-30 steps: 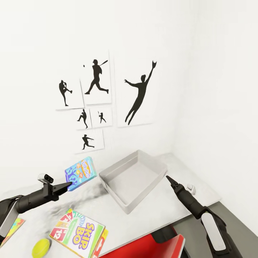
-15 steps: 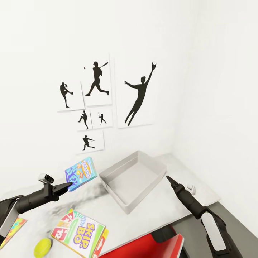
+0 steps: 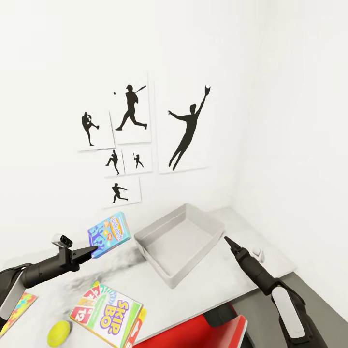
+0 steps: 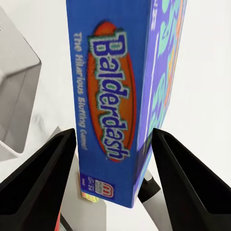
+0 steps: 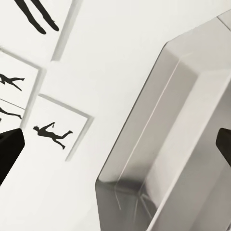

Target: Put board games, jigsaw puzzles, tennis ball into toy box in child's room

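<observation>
Head view, grey toy box [image 3: 180, 245] (bare inside), left tool [image 3: 94, 250] gripping Balderdash box [image 3: 109, 234]

white table [image 3: 227, 282], toy box [image 3: 180, 240], Skip-Bo game [image 3: 106, 314], tennis ball [image 3: 58, 333]

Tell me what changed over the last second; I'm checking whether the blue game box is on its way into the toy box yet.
Hardly anything. The whole head view drifted slightly, so the camera moved, not the objects. The left gripper still holds the Balderdash box up beside the toy box, which is empty; the right gripper still hovers at its other side.
</observation>
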You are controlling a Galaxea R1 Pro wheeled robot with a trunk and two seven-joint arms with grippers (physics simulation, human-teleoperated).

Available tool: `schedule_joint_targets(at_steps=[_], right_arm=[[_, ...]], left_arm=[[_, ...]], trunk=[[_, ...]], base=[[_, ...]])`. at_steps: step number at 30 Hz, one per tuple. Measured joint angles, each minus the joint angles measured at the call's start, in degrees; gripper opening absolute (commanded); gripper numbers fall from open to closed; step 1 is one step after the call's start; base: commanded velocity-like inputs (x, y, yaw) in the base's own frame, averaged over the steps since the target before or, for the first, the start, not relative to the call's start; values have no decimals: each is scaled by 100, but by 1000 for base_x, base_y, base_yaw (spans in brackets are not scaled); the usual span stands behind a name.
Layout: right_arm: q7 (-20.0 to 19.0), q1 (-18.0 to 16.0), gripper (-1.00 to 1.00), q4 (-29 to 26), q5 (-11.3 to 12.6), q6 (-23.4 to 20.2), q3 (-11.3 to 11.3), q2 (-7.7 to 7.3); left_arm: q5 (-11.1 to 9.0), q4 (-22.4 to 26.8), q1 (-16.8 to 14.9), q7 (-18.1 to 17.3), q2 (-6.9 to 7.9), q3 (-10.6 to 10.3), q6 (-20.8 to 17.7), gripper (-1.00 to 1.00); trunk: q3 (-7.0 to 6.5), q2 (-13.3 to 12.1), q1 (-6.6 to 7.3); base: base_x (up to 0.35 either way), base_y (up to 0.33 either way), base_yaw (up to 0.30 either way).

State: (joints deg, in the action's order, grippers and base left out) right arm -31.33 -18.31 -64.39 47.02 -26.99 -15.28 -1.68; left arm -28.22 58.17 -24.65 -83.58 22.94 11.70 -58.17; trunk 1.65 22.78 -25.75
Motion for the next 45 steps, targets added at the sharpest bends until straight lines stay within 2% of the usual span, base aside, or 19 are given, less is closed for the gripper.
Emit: schedule_joint_targets(at_steps=[19,23,24,27,28,29,30,31,32,35,37,38,39,41,45], right_arm=[[69,0,100,-31,-48,-3,17,0],[157,0,100,-294,-61,-45,23,-5],[244,0,100,-451,-61,-60,19,-8],[606,0,100,-838,-58,-92,13,-30],[756,0,100,-939,-52,-100,11,-35],[822,0,100,-979,-49,-102,11,-37],[916,0,100,-1035,-38,-108,10,-43],[952,0,100,-1056,-33,-111,10,-45],[1002,0,100,-1084,-19,-117,10,-53],[1056,0,100,-1115,2,-192,10,-69],[1072,0,100,-1127,12,-366,0,-71],[1075,0,100,-1129,14,-409,-5,-71],[1075,0,100,-1131,19,-467,-13,-71],[1075,0,100,-1133,22,-508,-21,-71],[1085,1,100,-1135,27,-571,-29,-71]], left_arm=[[11,0,0,60,20,-3,-53,-100],[71,4,-14,202,-4,-14,-23,-100],[109,14,-46,358,-33,-21,-15,-100],[95,10,-384,1002,-259,-44,-70,-100],[130,-20,-597,1305,-369,-54,-65,-100],[72,-37,-718,1468,-429,-58,-106,-100],[126,-86,-920,1770,-543,-70,-84,-100],[65,-116,-1024,1923,-610,-77,-124,-100],[113,-201,-1189,2194,-741,-107,-105,-100],[69,-468,-1581,2748,-1003,-214,-131,-100],[112,-856,-2025,3303,-1178,-351,-102,-100],[58,-964,-2140,3448,-1215,-386,-122,-100],[108,-1176,-2332,3714,-1283,-440,-85,-100],[56,-1370,-2510,3972,-1366,-477,-95,-100],[69,-1720,-2936,4724,-1705,-536,-75,-100]], trunk=[[0,0,0],[0,0,0],[0,0,0],[-1,-1,0],[-1,-2,-1],[-1,-1,0],[-1,-1,-1],[-1,-1,0],[0,-1,0],[0,-1,0],[-1,-2,-1],[0,-1,0],[-1,-1,0],[0,0,0],[0,-1,0]], base=[[0,0,0],[0,0,0],[0,0,0],[0,0,0],[0,0,0],[0,0,0],[0,0,0],[0,0,0],[0,0,0],[0,0,0],[0,0,0],[0,0,0],[0,0,0],[0,0,0],[0,0,0]])
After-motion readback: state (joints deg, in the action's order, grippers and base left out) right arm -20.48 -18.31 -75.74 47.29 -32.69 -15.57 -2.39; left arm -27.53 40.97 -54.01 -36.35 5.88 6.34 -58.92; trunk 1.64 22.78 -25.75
